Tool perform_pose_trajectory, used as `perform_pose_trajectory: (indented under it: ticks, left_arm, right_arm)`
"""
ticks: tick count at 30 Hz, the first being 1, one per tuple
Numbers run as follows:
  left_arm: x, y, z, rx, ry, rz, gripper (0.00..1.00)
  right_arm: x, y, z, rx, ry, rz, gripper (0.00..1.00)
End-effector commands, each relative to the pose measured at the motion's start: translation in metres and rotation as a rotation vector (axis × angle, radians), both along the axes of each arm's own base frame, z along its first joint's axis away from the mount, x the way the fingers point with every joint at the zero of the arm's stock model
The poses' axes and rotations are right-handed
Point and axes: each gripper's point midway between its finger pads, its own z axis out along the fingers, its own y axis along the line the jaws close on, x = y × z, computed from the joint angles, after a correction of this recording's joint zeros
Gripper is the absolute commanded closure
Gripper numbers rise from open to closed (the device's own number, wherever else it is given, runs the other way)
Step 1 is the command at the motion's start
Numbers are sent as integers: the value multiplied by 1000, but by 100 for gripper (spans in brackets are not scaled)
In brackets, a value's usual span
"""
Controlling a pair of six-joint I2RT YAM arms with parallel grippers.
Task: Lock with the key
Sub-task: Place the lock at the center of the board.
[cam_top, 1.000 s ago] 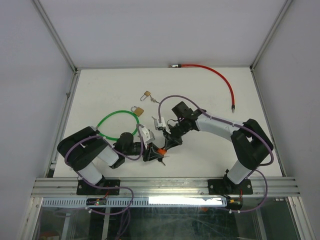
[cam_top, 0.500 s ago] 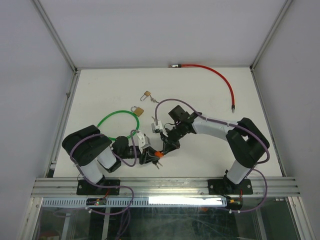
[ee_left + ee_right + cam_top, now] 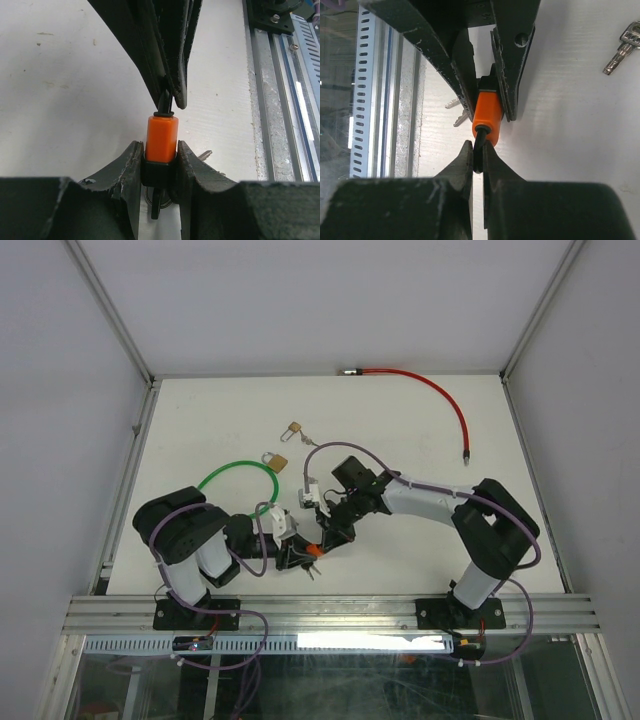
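An orange key fob with a black loop (image 3: 478, 150) is held between both grippers just above the white table, near its front edge. My left gripper (image 3: 160, 160) is shut on the key fob's black base, and the orange body (image 3: 161, 137) sticks out past its fingertips. My right gripper (image 3: 477, 155) is shut on the loop, facing the left one. In the top view the left gripper (image 3: 297, 553) and the right gripper (image 3: 328, 540) meet at the key fob. A bunch of silver keys (image 3: 455, 112) hangs at the key fob's base, partly hidden.
A green cable loop (image 3: 235, 478) lies left of centre with a brass padlock (image 3: 277, 460) on it. A second brass padlock (image 3: 293, 428) and loose keys (image 3: 625, 45) lie further back. A red cable (image 3: 430, 390) runs along the back right. The aluminium rail (image 3: 330, 612) borders the near edge.
Both grippers, still holding the key fob, have shifted a little left and toward the near edge. The left arm has folded in closer to its base.
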Motion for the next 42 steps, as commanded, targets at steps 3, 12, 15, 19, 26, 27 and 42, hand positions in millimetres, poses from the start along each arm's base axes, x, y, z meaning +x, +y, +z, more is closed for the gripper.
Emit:
perform_pose_trajectory:
  ticks: [3,12,15,19,26,27,42]
  left_arm:
    - [77,-2,101,-280,-302,311,92]
    - [61,8,136,-376,-165,319,44]
    - [56,11,150,-396,-124,322,33]
    - [49,16,164,-413,-80,326,24]
    - [33,22,182,-474,56,318,13]
    - [32,22,183,-481,77,315,13]
    - [60,12,179,-499,365,442,23]
  right_arm:
    - [-47,16,-16,-41,60,178,100]
    - [34,-24,61,136,-16,-48,100]
    - [39,-37,86,211,-19,-68,100]
    - [48,-54,110,264,-36,-107,100]
    - [59,-85,151,392,-39,-192,100]
    - [59,-87,155,407,-43,-199,100]
    - [68,-100,164,456,-32,-274,100]
